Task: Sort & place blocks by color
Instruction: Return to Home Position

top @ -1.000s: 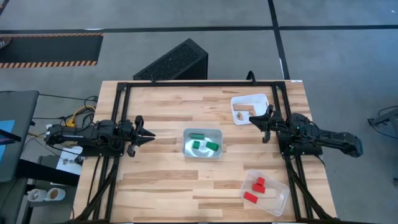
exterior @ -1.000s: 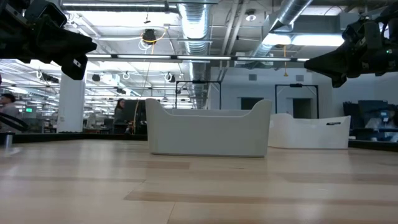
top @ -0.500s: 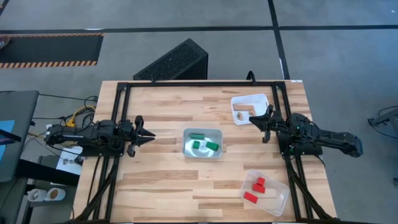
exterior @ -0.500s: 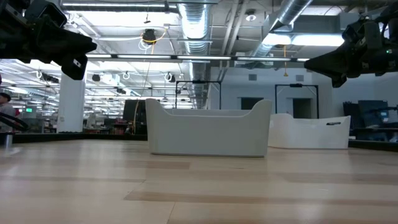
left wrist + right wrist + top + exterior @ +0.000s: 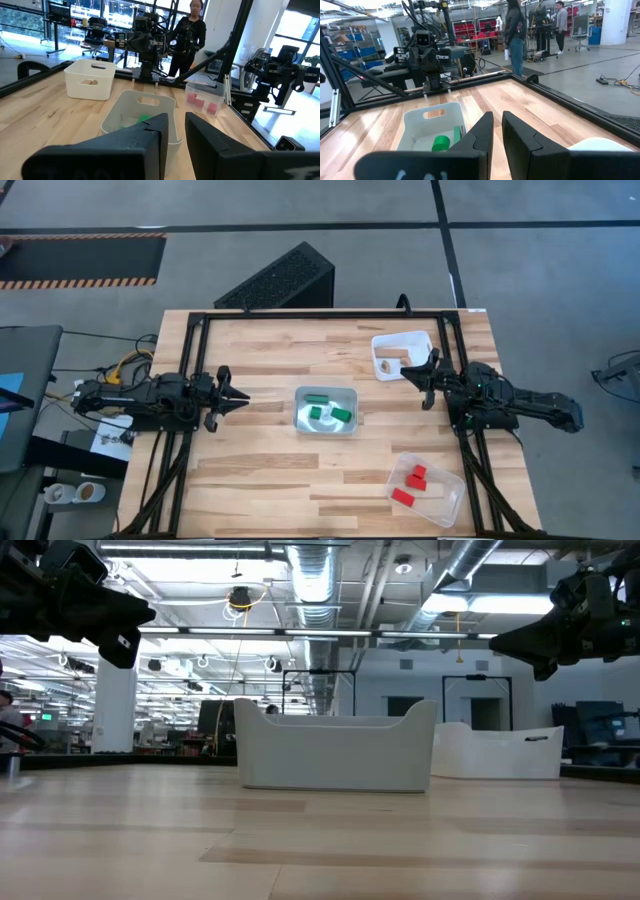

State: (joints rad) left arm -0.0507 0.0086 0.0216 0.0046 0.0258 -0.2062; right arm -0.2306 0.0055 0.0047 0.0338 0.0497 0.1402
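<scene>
One table (image 5: 260, 470): light wood planks, with three trays on its middle and right part.
Two arms: dark, reaching in from opposite sides, raised off the tabletop and pointing towards each other.
Left gripper (image 5: 242, 402): above the table's left side, aimed at the grey tray and well apart from it. Its fingers are drawn almost together with a thin gap, holding nothing.
Right gripper (image 5: 407, 376): above the right side, by the white tray's edge. Its fingers are likewise nearly closed and empty.
Clear tray (image 5: 445, 502): on the right side, well apart from the white one.
Grey tray (image 5: 326, 390): at mid-table, between the grippers.
White tray (image 5: 400, 336): on the right side, across the right arm from the clear tray.
Green blocks (image 5: 325, 415): inside the grey tray.
Red blocks (image 5: 412, 478): inside the clear tray.
Light wood blocks (image 5: 386, 364): inside the white tray; I cannot tell how many.
</scene>
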